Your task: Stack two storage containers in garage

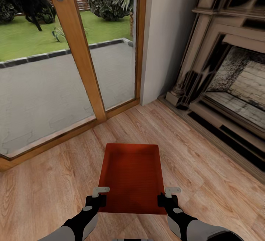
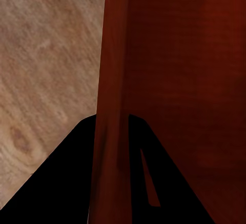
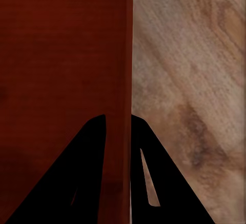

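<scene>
- An orange-red storage container (image 1: 130, 176) was held low over the light wood plank flooring (image 1: 55, 182) of the living room, directly in front of the robot and between its two arms, its open top facing up.
- The left gripper (image 1: 96, 200) pinched the container's left wall near the corner closest to the robot; in the left wrist view its dark fingers (image 2: 61, 183) sat either side of that thin wall, one outside and one inside, closed down onto it.
- The right gripper (image 1: 167, 200) mirrored that hold on the opposite wall, its fingers (image 3: 82, 178) likewise straddling the wall in the right wrist view and clamped against it.
- The two-sided grip appeared chosen because the bin spans roughly the reach between the arms: taking both long walls at matching points would keep it level and stop it swinging while carried.
- Whether the container's base rested on the planks or hung just clear of them could not be told.
- Wood-framed glass doors (image 1: 79, 50) stood ahead and to the left, with paving and lawn beyond, and the fireplace (image 1: 224, 75) filled the right side, placing the robot in a corner of the room.
- With the garage nowhere in sight, the job looked to be at an early stage, the haul itself yet to be made.
</scene>
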Available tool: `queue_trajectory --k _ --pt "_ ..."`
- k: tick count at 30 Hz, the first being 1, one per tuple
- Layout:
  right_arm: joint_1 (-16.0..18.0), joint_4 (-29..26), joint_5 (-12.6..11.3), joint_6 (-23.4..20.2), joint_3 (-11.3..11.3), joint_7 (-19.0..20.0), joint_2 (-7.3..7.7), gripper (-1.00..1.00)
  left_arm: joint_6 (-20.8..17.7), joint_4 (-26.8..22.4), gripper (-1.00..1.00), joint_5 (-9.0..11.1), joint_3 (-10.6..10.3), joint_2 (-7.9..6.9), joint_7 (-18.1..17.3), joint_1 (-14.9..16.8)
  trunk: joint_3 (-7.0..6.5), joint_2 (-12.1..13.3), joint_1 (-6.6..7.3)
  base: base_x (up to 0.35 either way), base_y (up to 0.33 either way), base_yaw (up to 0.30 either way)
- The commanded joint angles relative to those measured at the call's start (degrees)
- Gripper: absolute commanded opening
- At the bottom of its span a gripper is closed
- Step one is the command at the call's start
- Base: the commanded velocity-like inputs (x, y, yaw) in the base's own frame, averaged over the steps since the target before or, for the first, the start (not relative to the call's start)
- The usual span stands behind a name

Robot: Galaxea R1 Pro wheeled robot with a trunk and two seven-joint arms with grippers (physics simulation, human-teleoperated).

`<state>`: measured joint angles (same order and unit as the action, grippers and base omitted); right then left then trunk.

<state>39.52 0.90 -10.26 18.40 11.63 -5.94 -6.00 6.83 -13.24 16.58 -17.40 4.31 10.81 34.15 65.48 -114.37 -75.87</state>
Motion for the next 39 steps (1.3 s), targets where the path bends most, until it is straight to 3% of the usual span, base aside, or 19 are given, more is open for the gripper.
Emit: queue_trajectory --k 1,39 --pt "0.03 0.14 -0.76 0.24 -0.11 -0.04 -0.04 -1.0 0.2 -0.03 -1.0 0.12 0.0 -0.01 0.7 0.04 -0.15 0.4 0.23 0.0 0.0 0.0" --pt "0.03 0.11 -0.72 0.28 -0.15 -0.04 0.02 -1.0 0.2 -0.12 -1.0 0.12 0.08 -0.01 0.7 0.04 -6.97 15.64 8.58 0.0 0.0 0.0"
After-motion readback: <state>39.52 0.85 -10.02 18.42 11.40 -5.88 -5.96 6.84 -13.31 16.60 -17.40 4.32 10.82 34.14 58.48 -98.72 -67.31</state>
